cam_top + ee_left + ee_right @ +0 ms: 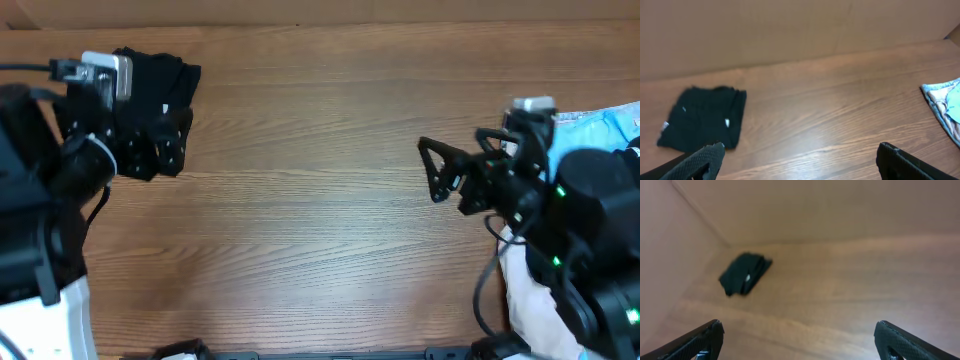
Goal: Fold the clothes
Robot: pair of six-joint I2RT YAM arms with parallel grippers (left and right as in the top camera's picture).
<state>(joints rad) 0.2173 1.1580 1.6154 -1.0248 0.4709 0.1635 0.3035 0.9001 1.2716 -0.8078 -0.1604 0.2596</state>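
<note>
- Overhead, you see the black T-shirt point(165, 95) lying as a compact folded bundle at the back left of the table point(320, 230), partly hidden by the left arm.
- Your left wrist view shows the left gripper point(800, 152) with its fingers point(707, 157) spread wide and nothing between them. The folded shirt lies flat on the wood ahead and to the left, clear of both tips, with small white tags showing on it.
- Your right wrist view shows the right gripper point(799, 332) spread wide too, holding nothing, above bare wood. The shirt lies far across the table from it, near the brown wall point(815, 210).
- From above, you find the right gripper right of centre, well apart from the shirt.
- A light-blue garment point(610, 125) lies at the right edge behind the right arm, and white cloth point(530, 295) shows beneath that arm.
</note>
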